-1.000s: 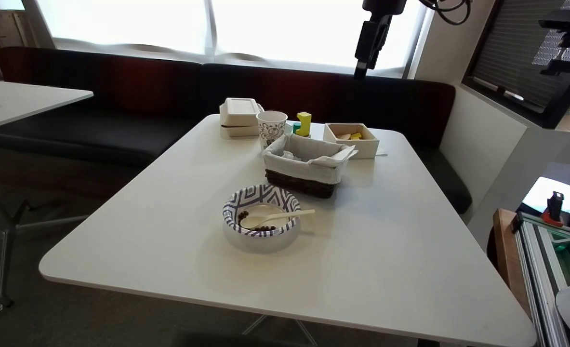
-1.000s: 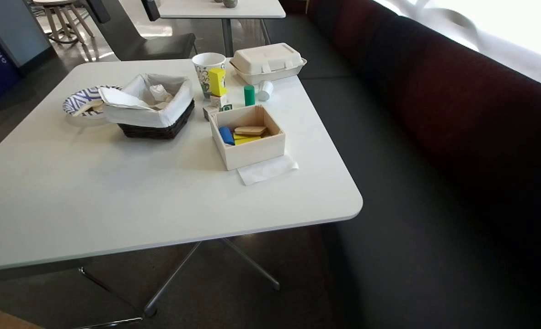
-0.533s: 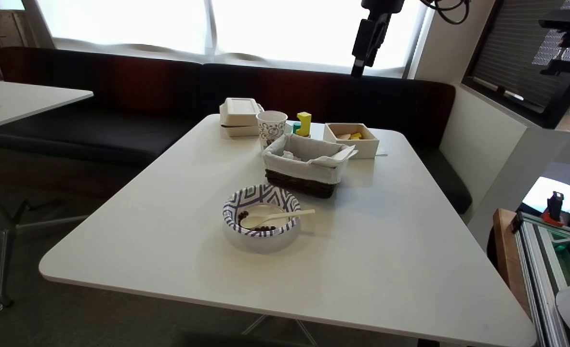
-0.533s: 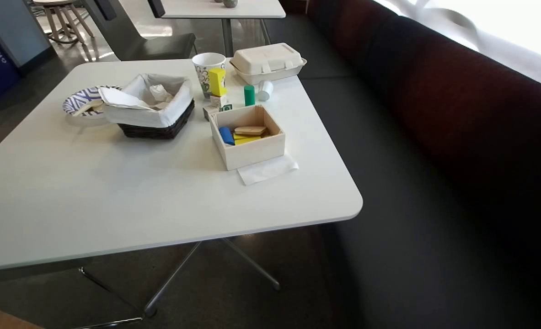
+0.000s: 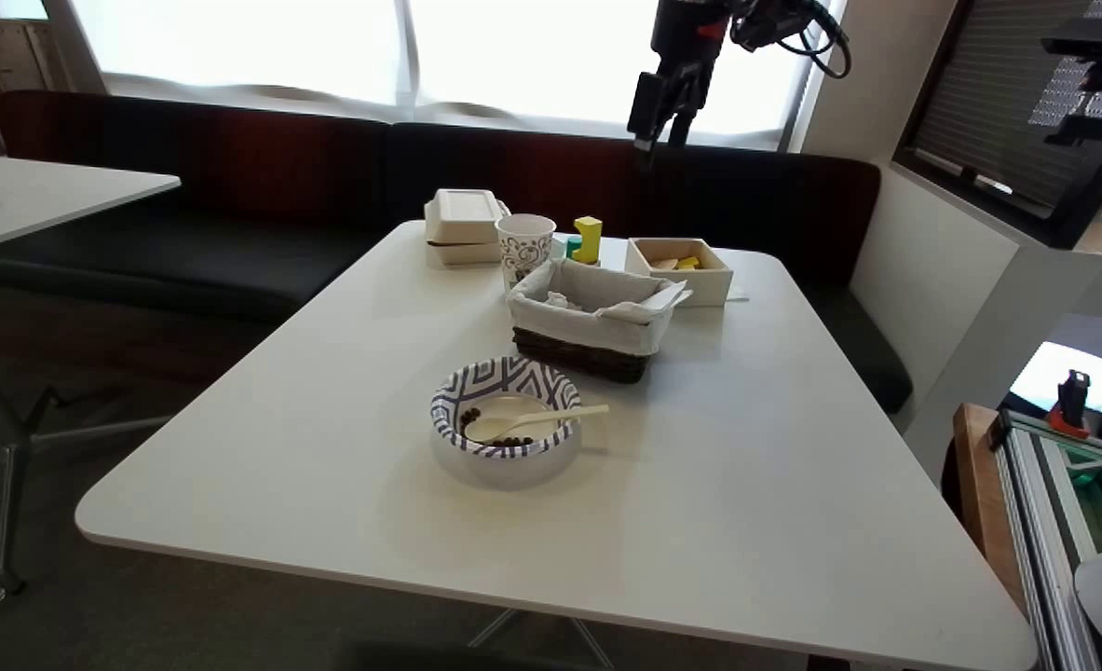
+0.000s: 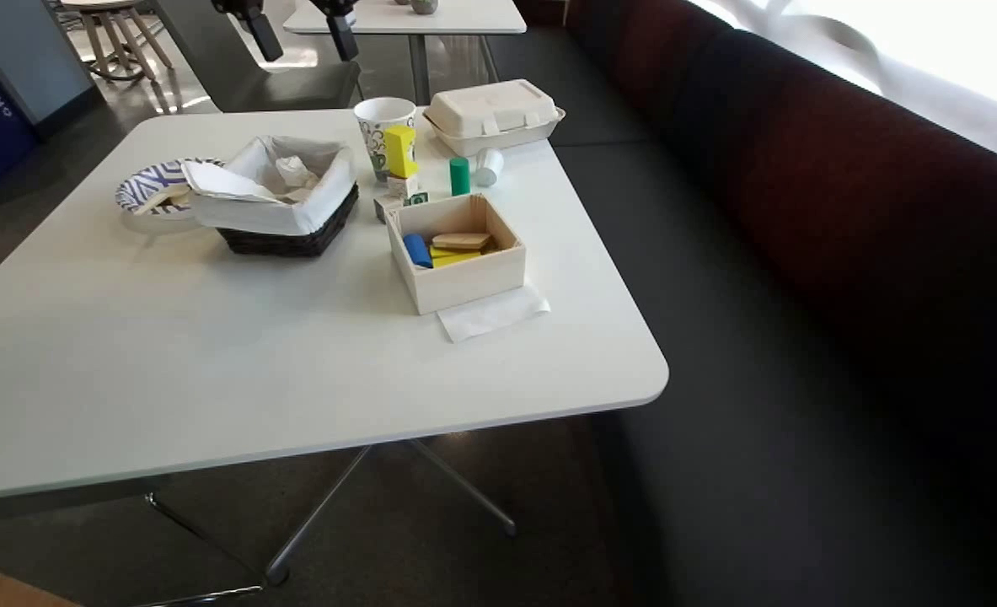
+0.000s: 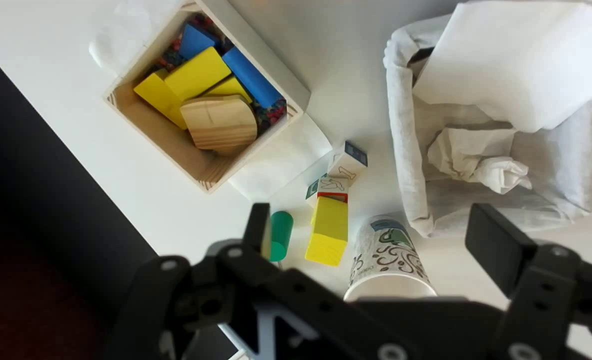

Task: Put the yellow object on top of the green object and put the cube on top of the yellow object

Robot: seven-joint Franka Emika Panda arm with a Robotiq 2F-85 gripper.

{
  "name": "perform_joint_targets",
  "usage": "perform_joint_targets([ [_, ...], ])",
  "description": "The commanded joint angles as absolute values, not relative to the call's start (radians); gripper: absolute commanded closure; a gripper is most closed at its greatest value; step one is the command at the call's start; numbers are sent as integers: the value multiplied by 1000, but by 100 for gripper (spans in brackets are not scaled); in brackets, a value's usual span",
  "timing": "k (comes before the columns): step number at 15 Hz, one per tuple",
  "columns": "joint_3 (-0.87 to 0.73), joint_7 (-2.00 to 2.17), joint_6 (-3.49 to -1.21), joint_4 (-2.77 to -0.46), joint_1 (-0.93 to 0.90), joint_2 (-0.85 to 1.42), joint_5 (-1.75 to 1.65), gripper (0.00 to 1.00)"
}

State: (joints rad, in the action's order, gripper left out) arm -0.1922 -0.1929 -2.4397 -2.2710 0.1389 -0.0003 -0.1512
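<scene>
The yellow block stands tall and appears to rest on a small white lettered cube. It also shows in the wrist view, with a red-edged cube at its base and another lettered cube beside that. The green block is an upright cylinder on the table, apart from the yellow block. In the wrist view the green block is partly covered by a finger. My gripper is open and empty, high above these things. It shows in both exterior views.
A patterned paper cup stands close to the yellow block. A wooden box holds yellow, blue and wooden pieces. A cloth-lined dark basket, a patterned bowl with a spoon, a food box and a small white cup are around.
My gripper has moved left in one exterior view and right and down in the other, so more of it shows. The things on the table have not moved.
</scene>
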Motion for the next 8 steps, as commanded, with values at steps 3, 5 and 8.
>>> perform_joint_targets([
  [3,-164,-181,-2488,-2133,155,176,-4,0],
  [5,-152,-208,-2516,-2103,168,222,57,0],
  [8,-133,-245,-2567,-2065,196,278,116,0],
])
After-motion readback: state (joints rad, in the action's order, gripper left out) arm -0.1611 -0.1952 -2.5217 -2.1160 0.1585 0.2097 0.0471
